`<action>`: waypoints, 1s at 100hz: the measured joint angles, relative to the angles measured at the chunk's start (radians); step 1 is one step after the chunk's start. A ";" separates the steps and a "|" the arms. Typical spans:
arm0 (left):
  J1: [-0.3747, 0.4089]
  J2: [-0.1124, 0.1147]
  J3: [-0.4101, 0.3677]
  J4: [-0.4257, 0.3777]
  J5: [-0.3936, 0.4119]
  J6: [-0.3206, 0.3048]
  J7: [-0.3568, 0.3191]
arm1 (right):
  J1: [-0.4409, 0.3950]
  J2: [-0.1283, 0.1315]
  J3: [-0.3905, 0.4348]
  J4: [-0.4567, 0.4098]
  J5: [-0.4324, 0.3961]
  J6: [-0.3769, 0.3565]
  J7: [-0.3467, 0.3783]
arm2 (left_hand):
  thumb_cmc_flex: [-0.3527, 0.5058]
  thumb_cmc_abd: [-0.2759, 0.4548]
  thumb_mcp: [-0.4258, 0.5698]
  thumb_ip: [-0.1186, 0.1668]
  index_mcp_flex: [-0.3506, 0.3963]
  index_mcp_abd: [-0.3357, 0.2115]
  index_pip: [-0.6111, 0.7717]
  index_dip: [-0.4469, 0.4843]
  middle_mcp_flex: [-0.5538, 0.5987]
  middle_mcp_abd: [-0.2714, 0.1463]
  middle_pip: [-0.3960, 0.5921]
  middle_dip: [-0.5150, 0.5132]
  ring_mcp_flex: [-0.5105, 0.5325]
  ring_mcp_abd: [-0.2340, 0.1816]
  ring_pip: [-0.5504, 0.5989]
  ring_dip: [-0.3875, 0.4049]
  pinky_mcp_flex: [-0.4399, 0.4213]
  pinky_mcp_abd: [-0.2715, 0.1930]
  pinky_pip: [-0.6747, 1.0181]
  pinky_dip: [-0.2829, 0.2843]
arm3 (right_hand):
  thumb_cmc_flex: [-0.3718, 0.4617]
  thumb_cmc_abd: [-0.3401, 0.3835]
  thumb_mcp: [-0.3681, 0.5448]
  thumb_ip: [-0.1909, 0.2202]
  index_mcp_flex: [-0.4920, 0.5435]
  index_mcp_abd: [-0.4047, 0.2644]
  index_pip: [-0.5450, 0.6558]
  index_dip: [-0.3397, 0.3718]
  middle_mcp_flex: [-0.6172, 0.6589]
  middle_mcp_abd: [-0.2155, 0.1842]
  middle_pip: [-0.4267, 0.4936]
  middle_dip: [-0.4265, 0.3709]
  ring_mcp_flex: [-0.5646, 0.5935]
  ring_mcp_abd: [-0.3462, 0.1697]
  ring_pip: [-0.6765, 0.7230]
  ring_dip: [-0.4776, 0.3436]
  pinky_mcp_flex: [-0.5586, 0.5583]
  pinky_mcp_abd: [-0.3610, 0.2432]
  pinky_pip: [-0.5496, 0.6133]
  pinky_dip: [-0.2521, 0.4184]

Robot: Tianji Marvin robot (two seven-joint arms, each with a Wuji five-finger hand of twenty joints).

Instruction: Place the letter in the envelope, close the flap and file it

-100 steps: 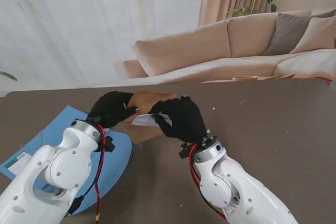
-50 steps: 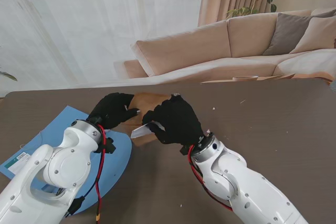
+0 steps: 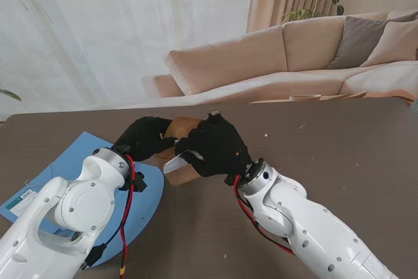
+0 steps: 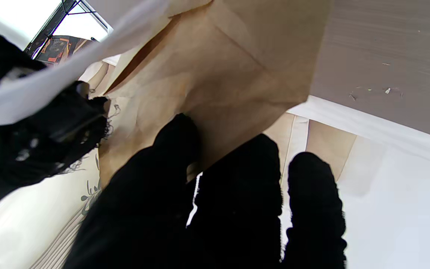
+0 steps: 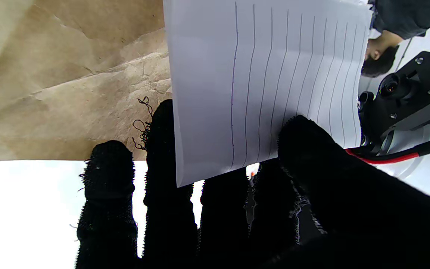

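A brown kraft envelope (image 3: 185,124) is lifted off the table between my two black-gloved hands, in the middle of the stand view. My left hand (image 3: 145,136) is shut on the envelope (image 4: 215,74), its fingers (image 4: 237,194) pressed against the paper. My right hand (image 3: 214,146) is part open on the white lined letter (image 3: 177,161), pinched between thumb and fingers (image 5: 312,157). The letter (image 5: 263,82) lies right against the envelope (image 5: 80,86); whether its leading edge is inside the opening is hidden by the hands.
A blue folder (image 3: 78,161) lies on the dark table (image 3: 339,155) at the left, partly under my left arm. A beige sofa (image 3: 294,57) stands beyond the table's far edge. A person shows in the right wrist view behind the letter.
My right hand has moved left and away from me with the letter, closing on the envelope. More of the letter is now covered by the hands. My left hand has shifted slightly right.
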State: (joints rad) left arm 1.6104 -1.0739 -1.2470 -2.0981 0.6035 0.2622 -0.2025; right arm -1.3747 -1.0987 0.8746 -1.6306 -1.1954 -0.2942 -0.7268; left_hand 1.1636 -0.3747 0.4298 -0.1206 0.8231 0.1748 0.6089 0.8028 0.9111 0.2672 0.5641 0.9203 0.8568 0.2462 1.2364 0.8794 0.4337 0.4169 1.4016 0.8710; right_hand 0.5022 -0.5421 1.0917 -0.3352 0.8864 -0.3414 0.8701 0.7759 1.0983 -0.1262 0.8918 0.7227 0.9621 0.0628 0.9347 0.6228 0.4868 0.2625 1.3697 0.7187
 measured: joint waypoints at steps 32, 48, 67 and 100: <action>-0.032 0.006 0.030 -0.007 -0.012 0.068 -0.046 | 0.057 0.003 -0.015 0.070 -0.015 -0.018 -0.056 | 0.000 0.000 0.000 0.000 0.000 0.000 0.000 0.000 0.000 0.000 0.000 0.000 0.000 0.000 0.000 0.000 0.000 0.000 0.000 0.000 | -0.013 -0.016 0.023 -0.001 0.014 -0.007 -0.007 0.000 0.015 -0.012 -0.013 -0.004 0.000 -0.012 0.000 0.000 0.000 -0.013 0.000 0.004; -0.033 0.009 0.023 -0.024 -0.048 0.091 -0.074 | 0.066 0.006 -0.015 0.082 -0.036 -0.008 -0.080 | 0.000 0.003 0.000 0.000 -0.008 0.001 0.002 0.014 0.000 0.000 0.000 0.013 0.000 0.000 0.000 0.000 0.000 0.000 0.000 0.000 | -0.016 -0.017 0.028 -0.001 0.014 -0.008 -0.007 0.000 0.015 -0.019 -0.015 -0.010 -0.002 -0.017 0.000 0.000 0.000 -0.024 0.000 0.009; -0.023 0.013 -0.009 -0.049 -0.072 0.092 -0.109 | 0.060 0.009 -0.007 0.090 -0.054 0.022 -0.144 | 0.000 0.010 0.000 0.000 -0.016 0.005 0.007 0.033 0.000 0.000 0.012 0.028 0.000 0.000 0.002 0.000 0.000 0.000 0.000 0.000 | -0.037 -0.027 0.048 -0.001 0.024 -0.026 -0.009 0.001 0.016 -0.034 -0.027 -0.021 -0.015 -0.028 -0.013 0.000 -0.011 -0.034 0.000 0.012; -0.022 0.021 -0.017 -0.061 -0.095 0.106 -0.132 | 0.043 0.014 0.004 0.098 -0.070 0.054 -0.192 | 0.008 0.023 -0.001 0.000 -0.037 0.012 0.018 0.058 0.000 0.000 0.014 0.042 0.000 0.000 0.012 0.000 0.001 0.000 0.007 0.001 | -0.053 -0.039 0.078 -0.031 0.030 -0.048 -0.014 0.001 0.043 -0.050 -0.048 -0.025 -0.016 -0.038 -0.013 0.000 -0.012 -0.038 0.000 0.013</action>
State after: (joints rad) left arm 1.5886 -1.0531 -1.2637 -2.1591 0.5087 0.3679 -0.3344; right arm -1.3317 -1.0845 0.8784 -1.5323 -1.2656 -0.2398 -0.9188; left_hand 1.1711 -0.3522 0.4285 -0.1206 0.7865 0.1867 0.6266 0.8611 0.9111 0.2673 0.5783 0.9622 0.8568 0.2462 1.2484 0.8793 0.4343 0.4170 1.4089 0.8719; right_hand 0.4491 -0.5814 1.1693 -0.3661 0.9160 -0.3891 0.8562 0.7764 1.1408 -0.1762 0.8441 0.6981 0.9464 0.0245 0.9218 0.6229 0.4751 0.2242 1.3697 0.7319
